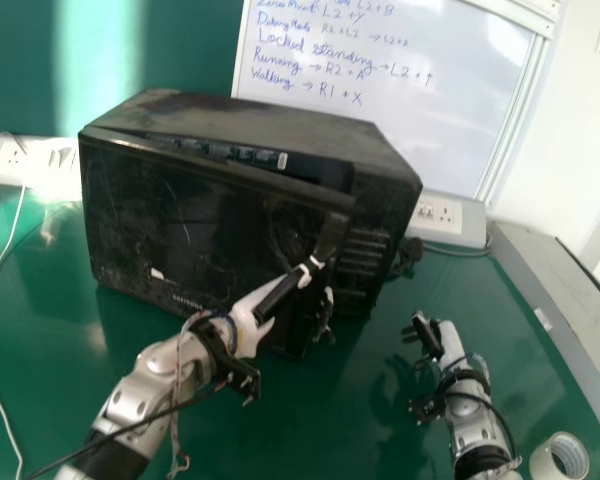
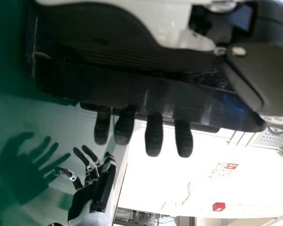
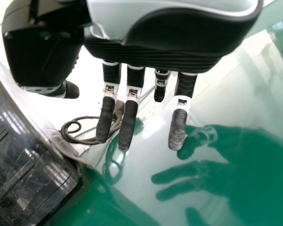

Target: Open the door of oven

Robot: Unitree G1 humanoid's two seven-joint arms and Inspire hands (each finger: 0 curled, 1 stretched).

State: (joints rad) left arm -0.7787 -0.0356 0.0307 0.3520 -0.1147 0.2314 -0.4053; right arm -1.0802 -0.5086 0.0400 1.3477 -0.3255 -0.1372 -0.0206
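One hand, the left (image 1: 248,325), has its fingers roughly straight past the free right edge of the door (image 1: 190,225), hooking rather than clenching. The door stands ajar on the near side of the oven (image 1: 250,120). Best sweep it near and leftward in an arc, fingers kept behind the edge. The right hand (image 1: 432,340) rests loosely open, to the right.

One oven (image 1: 195,215), two hands (image 1: 278,293) (one tape (image 1: 542,462))
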